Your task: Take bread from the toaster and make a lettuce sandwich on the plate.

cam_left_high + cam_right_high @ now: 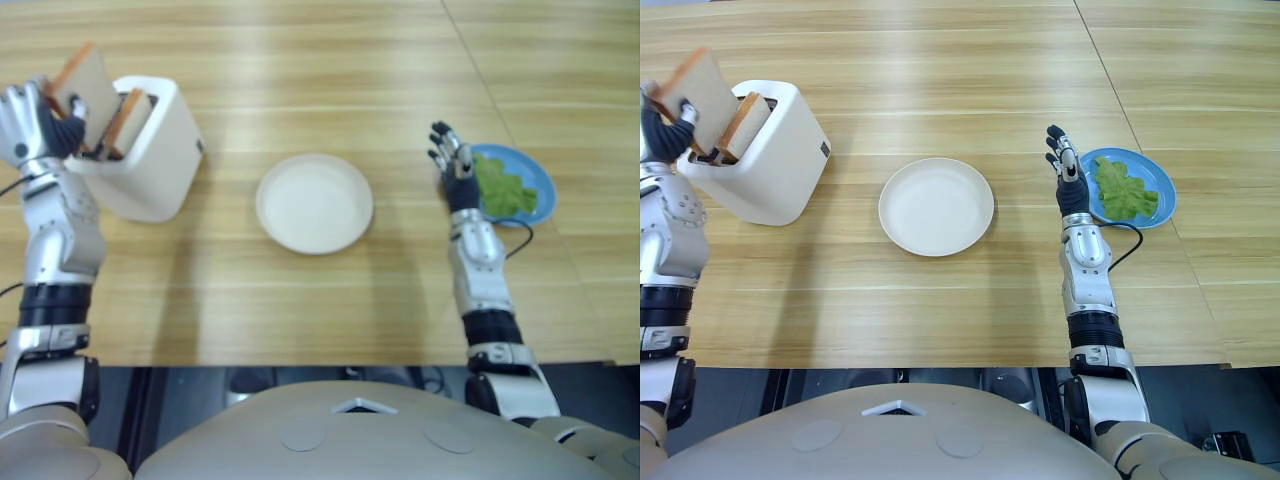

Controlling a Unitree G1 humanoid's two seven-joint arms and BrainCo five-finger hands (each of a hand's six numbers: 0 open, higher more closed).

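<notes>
A white toaster (775, 165) stands at the left of the wooden table, with one bread slice (743, 124) still in its slot. My left hand (28, 125) is shut on a second bread slice (698, 88), held tilted just above the toaster's left side. A round white plate (936, 205) lies bare at the table's middle. At the right, a green lettuce leaf (1124, 188) rests on a blue plate (1160, 205). My right hand (1065, 170) hovers just left of the blue plate, fingers straight and holding nothing.
A dark cable (1130, 240) curls beside my right forearm below the blue plate. The table's near edge (940, 365) runs across the lower part of the view.
</notes>
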